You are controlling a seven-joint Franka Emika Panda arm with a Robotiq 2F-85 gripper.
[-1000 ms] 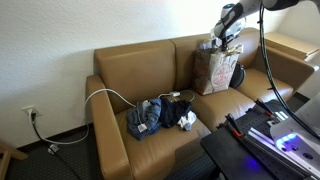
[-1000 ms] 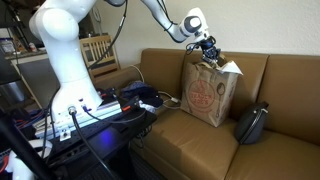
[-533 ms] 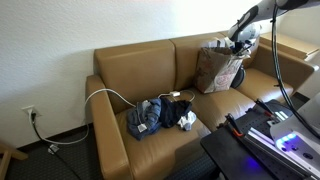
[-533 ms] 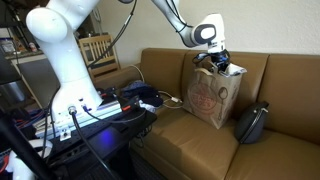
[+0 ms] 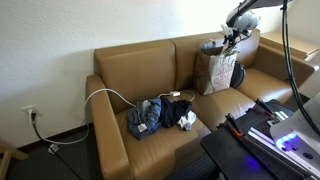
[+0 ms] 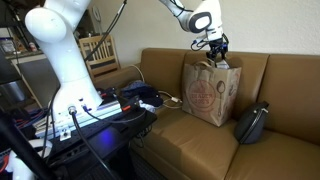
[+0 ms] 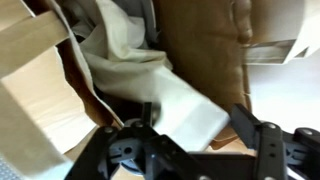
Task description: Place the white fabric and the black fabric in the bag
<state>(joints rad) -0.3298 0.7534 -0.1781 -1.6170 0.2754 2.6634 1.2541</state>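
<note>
The brown paper bag stands on the sofa's middle seat. My gripper hangs just above its mouth. In the wrist view the gripper is open, its two dark fingers wide apart. The white fabric lies crumpled inside the bag, one corner reaching up between the jaws, apart from the right finger. The black fabric rests in the clothes pile on the sofa's near seat.
A blue denim garment lies in the same pile as the black fabric. A white cable loops over the sofa arm. A small black bag sits on the seat beside the paper bag. Robot base and equipment stand in front of the sofa.
The gripper held the white fabric at the bag's mouth, rose a little and opened. The fabric now sits in the bag, no longer gripped.
</note>
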